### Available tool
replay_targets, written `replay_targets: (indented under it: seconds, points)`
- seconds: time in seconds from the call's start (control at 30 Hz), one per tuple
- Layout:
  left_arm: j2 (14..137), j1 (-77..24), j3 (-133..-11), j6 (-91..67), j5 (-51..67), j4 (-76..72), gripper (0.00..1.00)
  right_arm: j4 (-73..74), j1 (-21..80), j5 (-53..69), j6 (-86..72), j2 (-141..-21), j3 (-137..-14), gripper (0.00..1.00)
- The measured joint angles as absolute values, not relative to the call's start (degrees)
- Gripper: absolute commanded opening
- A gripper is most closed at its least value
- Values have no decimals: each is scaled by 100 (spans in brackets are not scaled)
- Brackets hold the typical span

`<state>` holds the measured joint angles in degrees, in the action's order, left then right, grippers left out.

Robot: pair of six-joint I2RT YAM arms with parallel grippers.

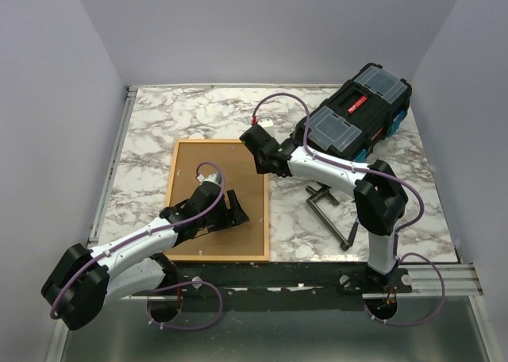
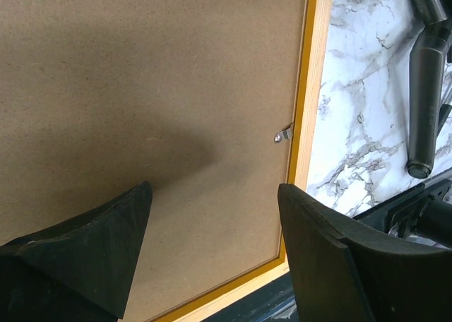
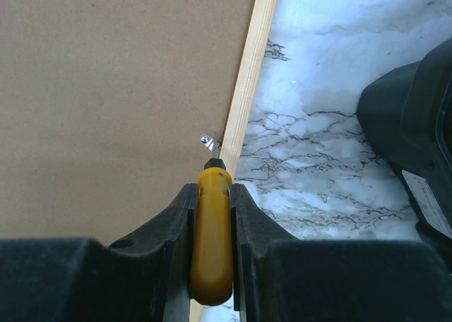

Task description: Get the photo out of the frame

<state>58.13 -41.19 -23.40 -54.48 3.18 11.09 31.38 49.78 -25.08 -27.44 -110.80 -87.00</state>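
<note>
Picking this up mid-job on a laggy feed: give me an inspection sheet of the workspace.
Surface: marble table.
Job's things: frame face down; photo in it, brown back up; clip on its right edge.
Clutter: black toolbox far right; metal tool by the right arm.
Hands: left hand open over the photo's back; right hand shut on screwdriver, tip at the clip.
Cables: purple cables loop along both arms.
Surroundings: plain walls; otherwise nothing seen.
</note>
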Motion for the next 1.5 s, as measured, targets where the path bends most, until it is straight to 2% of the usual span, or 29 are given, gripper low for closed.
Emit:
replay_targets:
  seconds: [0.87,1.0,1.27,1.5]
  points:
    - [5929,-4119,-2340,-5435,325,908,73,3033,4958,-1431,-2980,-9839,-7522,1]
    - [5948,-4119,-2340,-5422,325,895,73,3240,5120,-1380,-3118,-9439,-7356,1]
    - [6062,-4119,-2342,-5426,349,727,73,3612,6106,-1286,-3852,-8884,-6973,1]
    - [6066,-4119,-2333,-5428,353,685,73,3636,6195,-1186,-4377,-8781,-6287,1]
